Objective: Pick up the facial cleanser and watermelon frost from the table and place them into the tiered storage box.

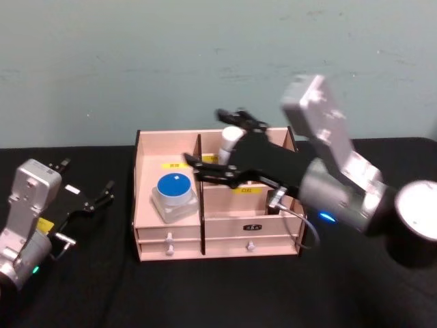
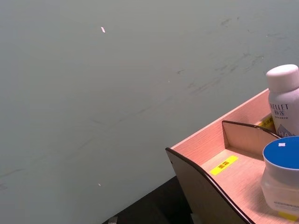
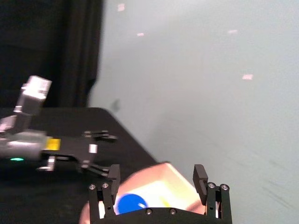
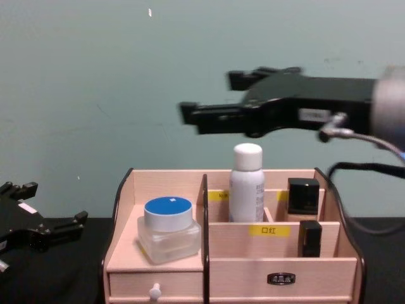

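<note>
Where pale wooden tiered storage box (image 4: 253, 266) stands: white bottle (image 4: 247, 183), blue-lidded jar (image 4: 168, 229) inside.

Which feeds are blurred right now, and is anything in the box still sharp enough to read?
Head view: the right gripper and its arm smear with motion blur above the tiered storage box. Chest view: the same arm is soft-edged, while the white bottle and blue-lidded jar are crisp. Right wrist view: the box below is a blur. Left wrist view: sharp; the bottle's lettering partly shows.
</note>
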### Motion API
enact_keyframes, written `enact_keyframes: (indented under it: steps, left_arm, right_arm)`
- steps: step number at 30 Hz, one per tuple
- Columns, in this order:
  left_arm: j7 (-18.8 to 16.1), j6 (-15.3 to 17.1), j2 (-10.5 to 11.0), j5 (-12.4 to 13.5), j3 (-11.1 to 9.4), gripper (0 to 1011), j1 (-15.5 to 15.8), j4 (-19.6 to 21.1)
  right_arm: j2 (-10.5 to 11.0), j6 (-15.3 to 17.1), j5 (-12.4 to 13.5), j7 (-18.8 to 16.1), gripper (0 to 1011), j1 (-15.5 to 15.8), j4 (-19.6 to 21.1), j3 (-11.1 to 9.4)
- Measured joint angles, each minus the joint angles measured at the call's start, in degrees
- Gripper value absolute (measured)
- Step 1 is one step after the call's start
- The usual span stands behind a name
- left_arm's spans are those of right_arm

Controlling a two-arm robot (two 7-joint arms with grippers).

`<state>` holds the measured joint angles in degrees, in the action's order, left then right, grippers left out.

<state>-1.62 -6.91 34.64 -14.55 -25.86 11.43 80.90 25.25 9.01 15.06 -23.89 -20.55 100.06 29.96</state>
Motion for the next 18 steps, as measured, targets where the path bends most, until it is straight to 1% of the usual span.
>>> enact_keyframes:
  steps: [1, 3, 4, 7, 8, 9, 10, 12, 13, 15, 16, 18]
  left_arm:
    - [0.0, 0.0, 0.0, 0.0, 0.0, 1010, 0.0, 0.0]
    - [0.0, 0.0, 0.0, 0.0, 0.0, 1010, 0.0, 0.0]
    - [0.0, 0.0, 0.0, 0.0, 0.0, 1010, 0.0, -0.01]
    - [0.0, 0.0, 0.0, 0.0, 0.0, 1010, 0.0, 0.0]
    - [0.0, 0.0, 0.0, 0.0, 0.0, 1010, 0.0, 0.0]
    - [0.0, 0.0, 0.0, 0.0, 0.0, 1009, 0.0, 0.0]
    - [0.0, 0.0, 0.0, 0.0, 0.0, 1010, 0.0, 0.0]
    - [0.0, 0.0, 0.0, 0.0, 0.0, 1010, 0.0, 0.0]
    - [0.0, 0.0, 0.0, 0.0, 0.0, 1010, 0.0, 0.0]
    - [0.0, 0.0, 0.0, 0.0, 0.0, 1010, 0.0, 0.0]
    - [0.0, 0.0, 0.0, 0.0, 0.0, 1010, 0.0, 0.0]
    - [0.0, 0.0, 0.0, 0.0, 0.0, 1010, 0.0, 0.0]
  right_arm:
    - [0.61, -0.53, -0.5, 2.08, 1003, 2.23, 1.74, -1.5]
    - [1.11, -1.23, -1.05, 4.04, 1002, 4.48, 3.07, -2.94]
    - [1.55, -2.3, -1.84, 6.28, 1003, 6.83, 4.25, -4.41]
    - [2.08, -3.86, -3.09, 9.32, 1002, 10.17, 5.5, -6.57]
    - [2.34, -4.55, -3.86, 11.15, 1002, 12.09, 5.98, -7.79]
    - [2.48, -4.84, -4.2, 12.06, 1002, 13.11, 6.17, -8.51]
    - [2.64, -5.44, -4.78, 13.75, 1002, 14.97, 6.36, -9.94]
    - [2.77, -5.99, -5.16, 15.18, 1002, 16.58, 6.41, -11.2]
    - [2.73, -6.68, -5.38, 16.53, 1003, 18.19, 6.38, -12.62]
    - [2.59, -7.24, -5.41, 17.68, 1003, 19.66, 6.19, -13.96]
    - [2.37, -7.77, -5.38, 18.77, 1002, 21.0, 5.94, -15.32]
    - [2.17, -8.11, -5.29, 19.61, 1003, 22.09, 5.6, -16.48]
